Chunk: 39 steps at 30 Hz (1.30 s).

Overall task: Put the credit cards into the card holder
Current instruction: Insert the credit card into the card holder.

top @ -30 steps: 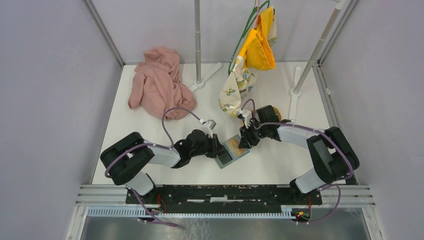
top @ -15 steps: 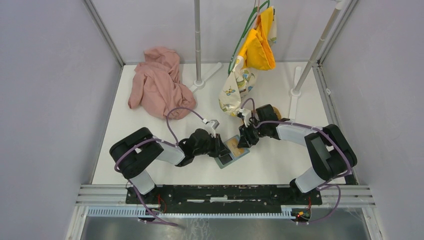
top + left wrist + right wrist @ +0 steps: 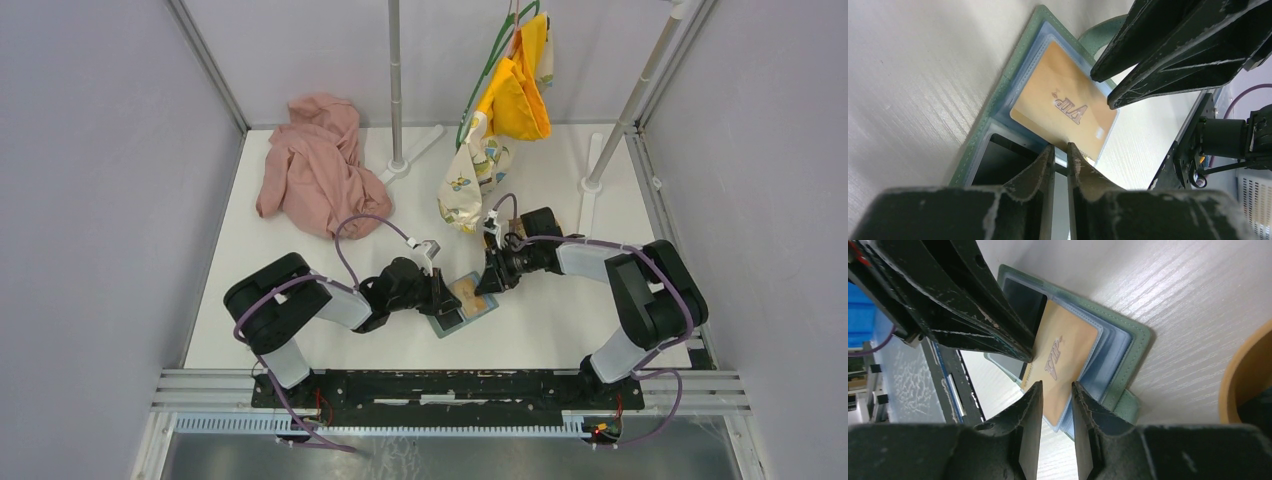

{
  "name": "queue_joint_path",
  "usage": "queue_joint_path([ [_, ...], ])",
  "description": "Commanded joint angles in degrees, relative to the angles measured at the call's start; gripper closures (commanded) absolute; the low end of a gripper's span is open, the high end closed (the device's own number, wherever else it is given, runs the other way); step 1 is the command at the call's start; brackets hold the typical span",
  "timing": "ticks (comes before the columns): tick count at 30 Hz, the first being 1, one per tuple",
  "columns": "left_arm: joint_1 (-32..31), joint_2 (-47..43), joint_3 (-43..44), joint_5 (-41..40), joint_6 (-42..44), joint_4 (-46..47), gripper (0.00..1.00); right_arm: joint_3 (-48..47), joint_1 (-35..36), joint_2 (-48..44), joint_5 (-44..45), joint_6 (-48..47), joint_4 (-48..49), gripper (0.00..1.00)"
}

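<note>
The card holder [image 3: 487, 307] lies open on the table between both grippers, a sage-green wallet [image 3: 998, 95] with clear sleeves. A tan credit card [image 3: 1058, 102] marked VIP sits in one sleeve [image 3: 1063, 355], and a black card [image 3: 998, 160] fills the sleeve beside it [image 3: 1023, 300]. My left gripper [image 3: 443, 297] rests its tips at the wallet's fold [image 3: 1060, 147], jaws a narrow slit apart with nothing seen gripped. My right gripper [image 3: 487, 283] hovers over the tan card's far end [image 3: 1056, 385], open a little and empty.
A light-wood tray rim [image 3: 1243, 370] shows close to the wallet's right. At the back lie a pink cloth [image 3: 318, 165] and a patterned cloth [image 3: 472, 175]; a yellow garment [image 3: 515, 90] hangs above. Two stand poles [image 3: 397, 90] [image 3: 630, 100] rise near the back wall.
The left arm's elbow swung right, closer to the wallet. The right wrist drew back slightly toward the far side. The wallet stayed where it was.
</note>
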<state>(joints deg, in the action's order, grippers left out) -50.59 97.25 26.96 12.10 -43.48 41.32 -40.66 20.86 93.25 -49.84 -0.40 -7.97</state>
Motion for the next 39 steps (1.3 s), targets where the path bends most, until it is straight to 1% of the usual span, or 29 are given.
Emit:
queue_joint_path([
  [1,-0.04,0.75,0.77,-0.06,-1.25,2.08,0.80,0.65,-1.03,0.18,-8.39,4.53,4.21,0.67],
  [9,-0.04,0.73,0.17,0.70,-1.84,4.02,0.80,1.97,-1.41,1.39,-12.80,8.90,8.80,0.67],
  [16,0.22,-0.45,-1.88,1.61,-2.59,8.27,0.76,2.93,-1.40,2.63,-14.96,12.04,12.31,0.67],
  [20,0.77,-0.44,-3.48,2.80,-3.62,12.02,0.74,3.05,-1.39,3.03,-15.10,12.59,12.67,0.66],
  [27,2.13,1.21,-5.39,4.60,-5.96,17.81,0.77,3.92,-1.27,3.51,-18.20,16.08,15.79,0.67],
  [32,2.83,2.49,-6.18,5.88,-7.14,21.33,0.77,4.19,-0.70,3.70,-18.97,17.10,16.72,0.69],
  [39,3.55,4.10,-7.46,7.33,-9.16,26.29,0.75,4.37,0.13,4.13,-18.42,17.45,17.30,0.63],
])
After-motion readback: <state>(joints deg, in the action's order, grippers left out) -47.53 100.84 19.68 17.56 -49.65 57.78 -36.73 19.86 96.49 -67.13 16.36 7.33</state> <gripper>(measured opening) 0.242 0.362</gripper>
